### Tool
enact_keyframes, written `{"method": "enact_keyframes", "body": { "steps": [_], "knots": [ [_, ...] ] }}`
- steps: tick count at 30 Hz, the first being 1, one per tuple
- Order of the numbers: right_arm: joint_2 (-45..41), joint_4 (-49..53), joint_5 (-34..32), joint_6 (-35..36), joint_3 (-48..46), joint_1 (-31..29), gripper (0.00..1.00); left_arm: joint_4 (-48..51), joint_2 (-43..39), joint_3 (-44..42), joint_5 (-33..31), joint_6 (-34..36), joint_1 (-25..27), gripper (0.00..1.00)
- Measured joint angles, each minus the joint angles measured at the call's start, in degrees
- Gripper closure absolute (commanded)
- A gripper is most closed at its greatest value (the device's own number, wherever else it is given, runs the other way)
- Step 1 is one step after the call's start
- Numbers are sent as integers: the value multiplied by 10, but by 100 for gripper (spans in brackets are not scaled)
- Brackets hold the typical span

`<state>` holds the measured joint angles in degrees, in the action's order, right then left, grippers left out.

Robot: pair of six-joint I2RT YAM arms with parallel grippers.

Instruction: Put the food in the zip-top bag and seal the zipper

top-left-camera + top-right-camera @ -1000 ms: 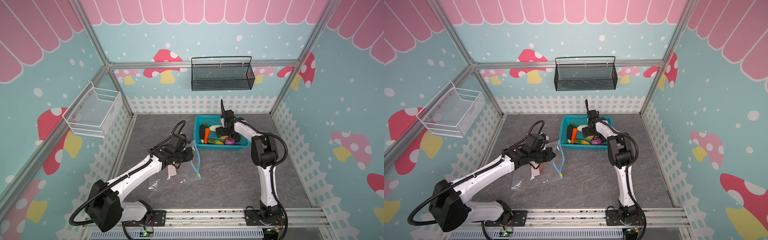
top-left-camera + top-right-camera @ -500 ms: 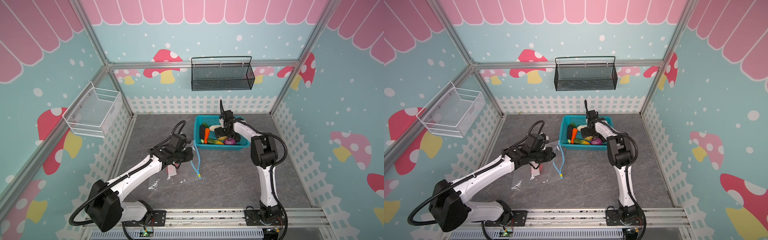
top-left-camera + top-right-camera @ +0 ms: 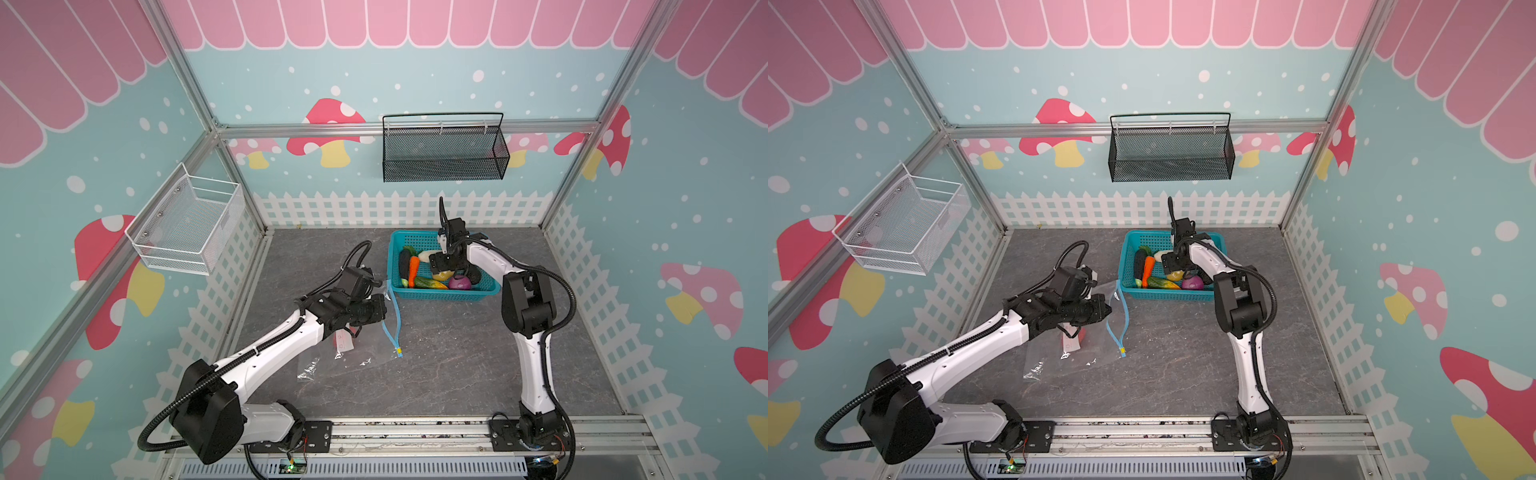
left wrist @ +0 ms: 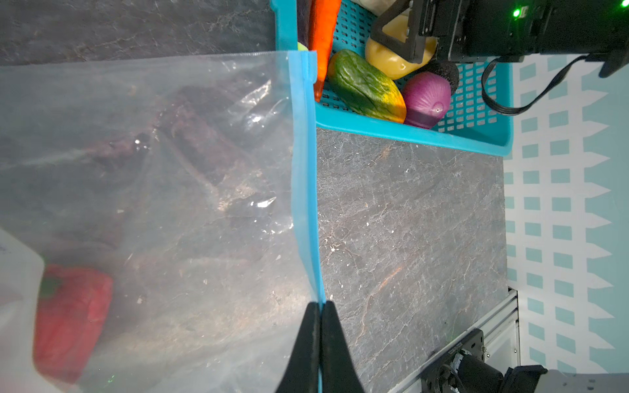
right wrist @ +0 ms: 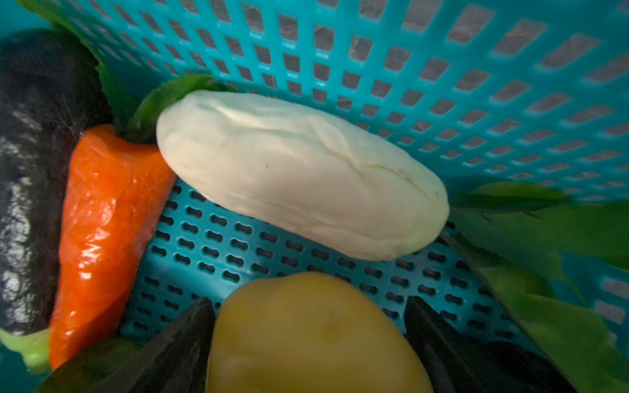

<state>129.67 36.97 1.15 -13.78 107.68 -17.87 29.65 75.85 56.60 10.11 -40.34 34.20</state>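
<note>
Your right gripper [image 5: 308,303] straddled the yellow potato [image 5: 313,340], jaws spread wide, no firm hold showing, in the basket [image 3: 440,296] by the tabletop's [image 3: 457,357] back edge. The bag [image 4: 170,177] lay just left of the basket, mouth towards it, its zipper [image 4: 304,170] pinched in your left gripper [image 4: 320,311].

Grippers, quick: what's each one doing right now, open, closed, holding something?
Left gripper: closed on the zipper.
Right gripper: open, jaws either side of the yellow potato.

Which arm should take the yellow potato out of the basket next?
Right. The right gripper has its jaws on either side of the yellow potato in the teal basket. The left gripper is shut on the zipper, holding the zip-top bag by its mouth.
</note>
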Motion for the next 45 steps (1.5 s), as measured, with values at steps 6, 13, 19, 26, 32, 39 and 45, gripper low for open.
{"method": "enact_keyframes", "body": {
  "steps": [6, 13, 19, 26, 32, 39, 45],
  "knots": [
    [0, 3, 0, -12, 23, 3, 5, 0, 0, 0, 0, 0, 0, 100],
    [-12, 9, -9, -76, 35, 3, 9, 0, 0, 0, 0, 0, 0, 100],
    [-85, 9, -15, -217, 1, 3, 12, -2, 0, 0, 0, 0, 0, 100],
    [-149, 6, 20, -360, -64, 4, 11, -11, -1, -8, 0, 0, 0, 100],
    [-153, -12, 89, -466, -119, 2, 11, -13, -3, -14, 1, 0, 0, 100],
    [-134, -21, 97, -513, -117, 2, 13, -14, -9, -15, 1, 0, -1, 100],
    [-93, -25, 88, -518, -109, 2, 23, -16, -20, -18, 2, 0, -1, 100]
  ]
}}
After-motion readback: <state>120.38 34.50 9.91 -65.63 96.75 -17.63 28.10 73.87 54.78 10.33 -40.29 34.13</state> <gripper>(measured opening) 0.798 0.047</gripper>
